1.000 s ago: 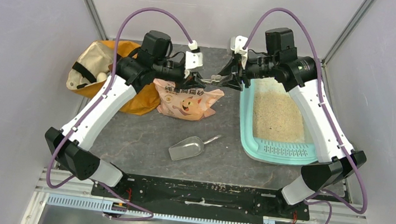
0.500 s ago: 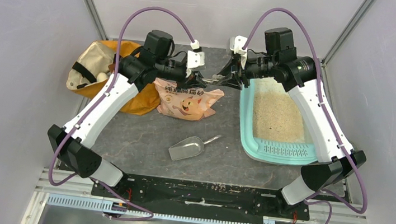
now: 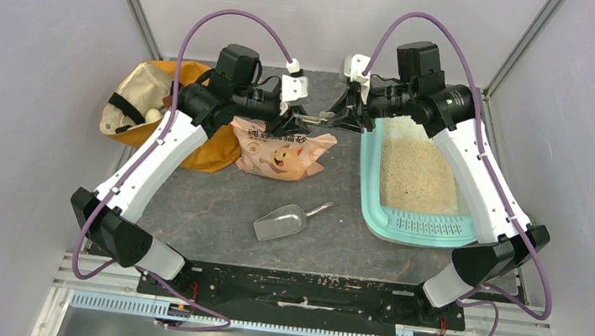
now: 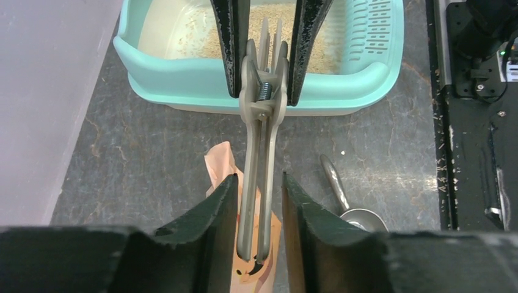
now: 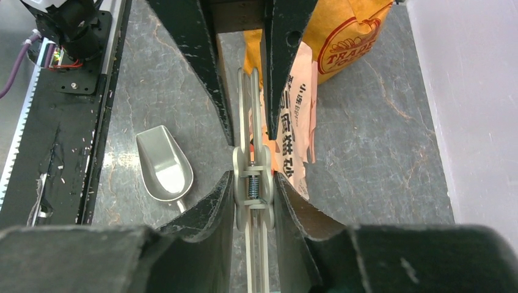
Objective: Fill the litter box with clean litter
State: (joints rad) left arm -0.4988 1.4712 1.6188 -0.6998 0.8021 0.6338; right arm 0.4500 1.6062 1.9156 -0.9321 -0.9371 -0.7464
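The teal litter box (image 3: 371, 202) lies at the right with pale beige clean litter (image 3: 416, 173) spread inside; it also shows in the left wrist view (image 4: 183, 79), litter (image 4: 201, 36). The peach-pink cat litter pouch (image 3: 279, 153) lies flat left of it. A grey spring clip (image 3: 322, 120) hangs in the air between both grippers, above the pouch's top edge. My right gripper (image 5: 252, 177) is shut on the clip (image 5: 251, 159) at its spring. My left gripper (image 4: 259, 183) is open, its fingers flanking the clip's long arms (image 4: 259, 201) with small gaps on both sides.
A silver metal scoop (image 3: 279, 223) lies on the dark table in front of the pouch. An orange fabric bag (image 3: 149, 105) lies at the back left. Grey walls close in the left, right and back. The black base rail (image 3: 297, 291) runs along the near edge.
The left arm has shifted slightly to the right. The clip stays held between the two grippers; pouch, scoop and litter box have not moved.
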